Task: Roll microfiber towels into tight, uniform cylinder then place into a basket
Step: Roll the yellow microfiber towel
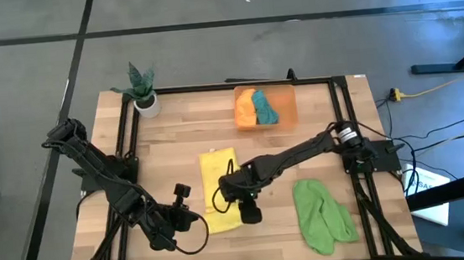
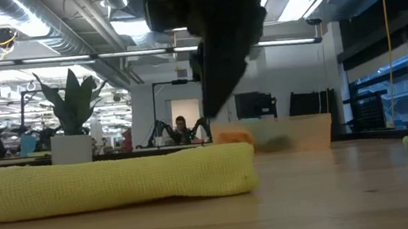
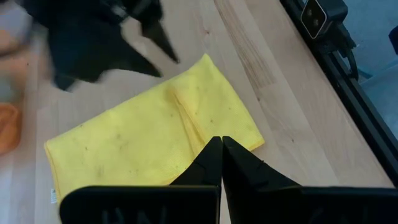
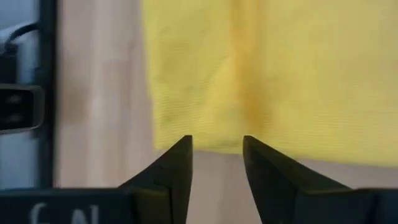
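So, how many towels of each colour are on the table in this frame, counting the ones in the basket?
Yellow towel, flat on the table: 1
Light green towel, on the table: 1
Orange towel, in the basket: 1
Teal towel, in the basket: 1
Total: 4

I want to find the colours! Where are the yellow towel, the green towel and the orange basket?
yellow towel (image 1: 217, 167): high view, bare upper part of the cloth.
green towel (image 1: 319, 215): high view, middle of the cloth.
orange basket (image 1: 287, 100): high view, right wall.
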Action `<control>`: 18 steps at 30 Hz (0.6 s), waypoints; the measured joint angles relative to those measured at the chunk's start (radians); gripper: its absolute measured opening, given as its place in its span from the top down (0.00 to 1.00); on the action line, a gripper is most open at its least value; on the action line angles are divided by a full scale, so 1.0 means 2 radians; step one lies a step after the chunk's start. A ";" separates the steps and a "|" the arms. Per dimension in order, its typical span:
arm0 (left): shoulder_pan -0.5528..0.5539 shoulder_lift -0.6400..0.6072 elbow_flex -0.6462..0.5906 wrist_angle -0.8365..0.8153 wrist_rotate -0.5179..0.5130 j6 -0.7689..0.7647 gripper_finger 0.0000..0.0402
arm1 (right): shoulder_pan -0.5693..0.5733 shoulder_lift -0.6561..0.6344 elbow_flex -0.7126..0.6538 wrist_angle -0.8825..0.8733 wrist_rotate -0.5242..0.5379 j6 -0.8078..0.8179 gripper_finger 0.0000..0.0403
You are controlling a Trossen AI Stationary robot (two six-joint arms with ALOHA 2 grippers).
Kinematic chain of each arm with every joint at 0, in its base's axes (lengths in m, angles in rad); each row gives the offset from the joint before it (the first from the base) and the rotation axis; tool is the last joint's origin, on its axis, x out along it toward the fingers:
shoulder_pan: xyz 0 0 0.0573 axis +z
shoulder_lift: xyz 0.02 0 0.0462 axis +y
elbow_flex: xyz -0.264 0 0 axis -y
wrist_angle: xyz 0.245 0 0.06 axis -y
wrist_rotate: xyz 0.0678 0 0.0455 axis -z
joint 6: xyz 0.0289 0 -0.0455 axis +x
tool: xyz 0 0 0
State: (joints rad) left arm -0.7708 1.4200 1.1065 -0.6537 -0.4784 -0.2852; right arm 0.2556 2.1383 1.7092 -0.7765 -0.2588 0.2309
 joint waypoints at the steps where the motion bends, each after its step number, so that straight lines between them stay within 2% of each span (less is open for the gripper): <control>1: 0.000 0.000 0.000 0.000 0.000 0.000 1.00 | 0.005 -0.007 0.000 -0.005 0.027 0.001 0.65; 4: 0.000 0.000 0.000 0.002 0.000 0.000 1.00 | 0.029 -0.021 0.001 -0.003 0.095 -0.007 0.65; 9: 0.000 0.000 0.000 0.002 0.000 0.000 1.00 | 0.071 -0.025 0.001 0.001 0.174 -0.028 0.65; 18: 0.000 0.000 0.000 0.002 0.000 0.001 1.00 | 0.130 -0.025 0.001 0.031 0.233 -0.028 0.65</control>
State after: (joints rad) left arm -0.7708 1.4200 1.1069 -0.6498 -0.4787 -0.2826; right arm 0.5154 2.0888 1.7111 -0.7144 0.2063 0.1745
